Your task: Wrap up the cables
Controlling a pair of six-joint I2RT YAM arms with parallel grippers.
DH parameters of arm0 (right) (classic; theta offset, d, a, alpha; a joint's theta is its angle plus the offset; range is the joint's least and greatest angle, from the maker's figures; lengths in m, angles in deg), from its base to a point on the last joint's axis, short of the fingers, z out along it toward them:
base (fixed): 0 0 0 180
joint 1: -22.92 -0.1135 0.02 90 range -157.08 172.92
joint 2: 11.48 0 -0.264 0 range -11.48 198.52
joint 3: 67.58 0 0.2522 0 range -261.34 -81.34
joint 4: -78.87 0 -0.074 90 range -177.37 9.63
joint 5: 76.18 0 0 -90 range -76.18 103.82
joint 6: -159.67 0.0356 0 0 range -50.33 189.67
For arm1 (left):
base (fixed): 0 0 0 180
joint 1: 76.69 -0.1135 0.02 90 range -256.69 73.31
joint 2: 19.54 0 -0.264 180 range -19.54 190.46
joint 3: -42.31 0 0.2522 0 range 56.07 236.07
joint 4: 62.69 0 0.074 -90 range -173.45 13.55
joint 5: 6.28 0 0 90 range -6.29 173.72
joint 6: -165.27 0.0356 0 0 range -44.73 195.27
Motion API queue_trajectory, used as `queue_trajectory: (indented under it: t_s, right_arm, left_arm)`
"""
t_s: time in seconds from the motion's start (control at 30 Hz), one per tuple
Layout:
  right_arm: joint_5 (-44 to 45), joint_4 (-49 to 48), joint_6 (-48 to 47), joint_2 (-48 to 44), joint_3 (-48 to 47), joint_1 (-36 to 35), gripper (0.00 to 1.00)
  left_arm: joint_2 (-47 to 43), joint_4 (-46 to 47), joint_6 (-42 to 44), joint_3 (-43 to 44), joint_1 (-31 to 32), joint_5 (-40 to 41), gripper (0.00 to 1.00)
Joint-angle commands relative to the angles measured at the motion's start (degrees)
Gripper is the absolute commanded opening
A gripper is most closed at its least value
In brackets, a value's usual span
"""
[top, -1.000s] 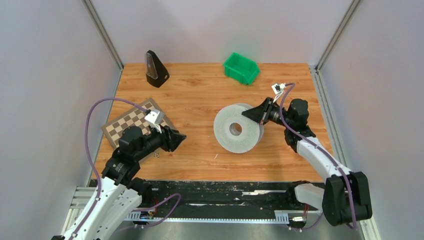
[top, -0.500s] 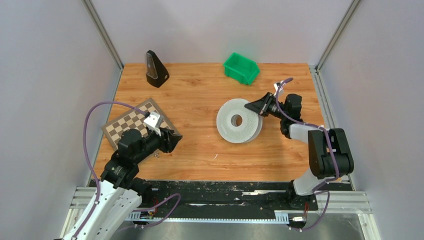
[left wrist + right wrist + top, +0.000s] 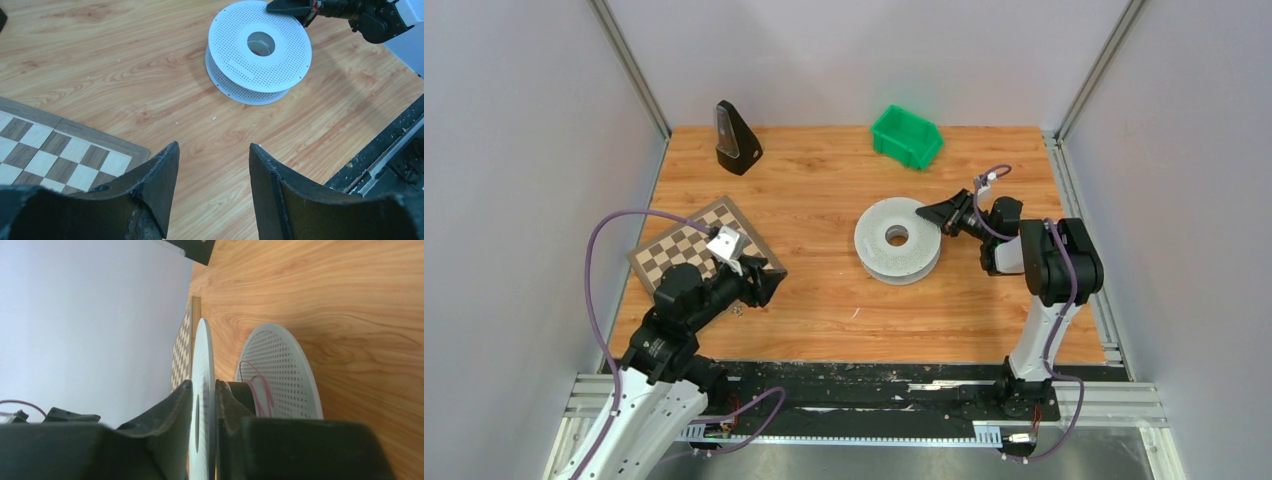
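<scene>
Status: the reel lies flat on the table, a bit right of centre in the top view, hole facing up. It is well apart from the chessboard at centre left.

Right gripper is at the reel's upper-right rim. In the right wrist view its two fingers straddle the upper disc, one on each face. Can't tell whether it's clamped or just slackened. The same view shows the lower disc perforated and flat on the wood. A few thin pinkish cable strands loop loosely over the dark hub between the discs, not laid tight.

Left gripper is at lower left of the top view, over the chessboard's near right corner. Its jaws stand apart with nothing between them: the left wrist view shows bare wood between the fingers. From that camera the reel sits at upper centre-right, with the right gripper on its top edge and the chessboard at lower left.

The green bin is at top centre and the black wedge-shaped object stands at upper left. Both are clear of the arms.
</scene>
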State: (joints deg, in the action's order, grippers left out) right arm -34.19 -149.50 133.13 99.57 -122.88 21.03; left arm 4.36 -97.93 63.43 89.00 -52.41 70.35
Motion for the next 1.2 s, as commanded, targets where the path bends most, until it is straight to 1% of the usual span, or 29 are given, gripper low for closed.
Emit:
queue_trajectory:
  t_s: [0.0,0.1,0.17,0.2,0.33,0.43,0.53,0.63,0.77,0.8,0.9,0.93,1.03,1.07,1.1,1.17]
  right_arm:
    - [-1.3,-5.6,0.4,0.9,0.4,1.3,0.29]
    - [-0.4,-0.1,-3.3,-0.1,0.3,1.4,0.44]
    - [0.1,3.5,-5.3,-0.7,-0.3,1.4,0.49]
    - [0.4,5.4,-6.4,-1.0,-0.6,2.7,0.53]
    - [0.7,12.3,-11.0,-1.4,-2.3,4.3,0.68]
    - [0.1,13.3,-11.5,-2.1,-2.7,5.9,0.78]
    - [-0.8,15.4,-12.7,-3.3,-3.6,7.4,0.85]
    - [0.1,22.5,-16.9,-7.5,-4.9,8.6,0.86]
    - [5.4,39.6,-26.7,-17.7,-8.1,8.8,0.87]
    - [7.2,45.1,-29.6,-20.9,-8.9,8.5,0.89]
    - [14.0,55.9,-39.4,-31.6,-8.6,5.7,0.99]
    - [16.4,59.0,-42.2,-35.2,-8.3,4.4,1.00]
    - [24.9,69.6,-49.0,-46.5,-8.0,-0.9,1.00]
    - [31.3,72.9,-49.7,-50.4,-7.7,-3.1,1.00]
    - [35.7,75.4,-49.4,-54.2,-7.2,-5.0,1.00]
    - [39.1,79.6,-47.6,-61.3,-6.0,-6.8,1.00]
  left_arm:
    - [-0.6,2.1,1.5,-0.7,0.0,0.5,0.62]
    - [0.8,2.0,1.6,-0.4,0.0,0.2,0.62]
    - [1.9,1.4,1.7,0.2,0.0,0.0,0.62]
    - [2.2,1.2,1.8,0.4,0.0,0.0,0.62]
    - [2.0,0.9,2.6,0.0,0.0,1.4,0.63]
    - [1.5,1.0,3.0,-0.1,0.0,1.9,0.63]
    - [1.5,0.9,3.2,-0.1,0.0,2.3,0.63]
    - [1.5,0.7,3.4,-0.1,-0.1,2.6,0.64]
    - [1.6,0.6,3.2,0.0,0.0,3.0,0.65]
    - [1.6,0.5,3.1,0.0,0.0,2.8,0.65]
    - [1.0,0.5,2.8,0.2,0.0,2.0,0.70]
    - [0.8,0.5,2.8,0.2,0.0,1.7,0.71]
    - [-0.1,0.6,2.8,0.2,0.0,1.8,0.78]
    - [-0.4,0.6,2.7,0.1,0.0,1.6,0.81]
    - [-0.8,0.6,2.6,0.1,0.0,1.4,0.83]
    - [-1.2,0.6,2.6,0.1,0.0,1.0,0.95]
